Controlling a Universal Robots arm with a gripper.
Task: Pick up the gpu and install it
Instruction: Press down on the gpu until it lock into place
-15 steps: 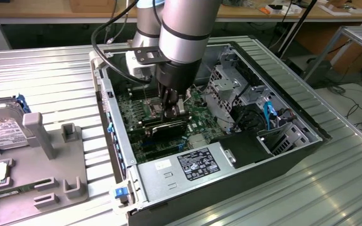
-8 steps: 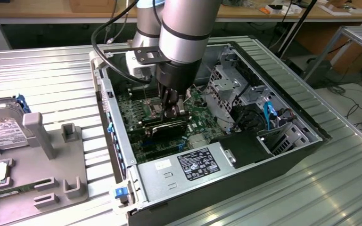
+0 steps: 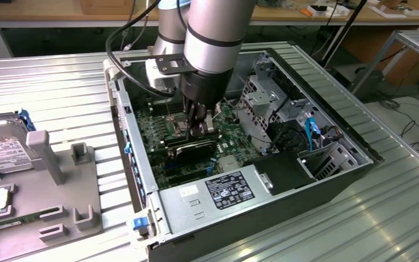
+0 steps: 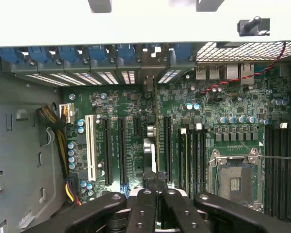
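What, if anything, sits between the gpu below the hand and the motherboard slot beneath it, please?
Nothing visible does. The hand is shut on nothing; the gpu stands on edge right over the motherboard; in the wrist view its thin edge runs between the slots, with no cable across it.

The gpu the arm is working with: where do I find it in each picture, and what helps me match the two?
Exterior view: the gpu stands on edge inside the open computer case, directly under the gripper, which is shut on nothing.
Wrist view: the gpu is seen edge-on, a thin strip running out from the gripper across the slots.
Shared landmark: the green motherboard beneath the card.
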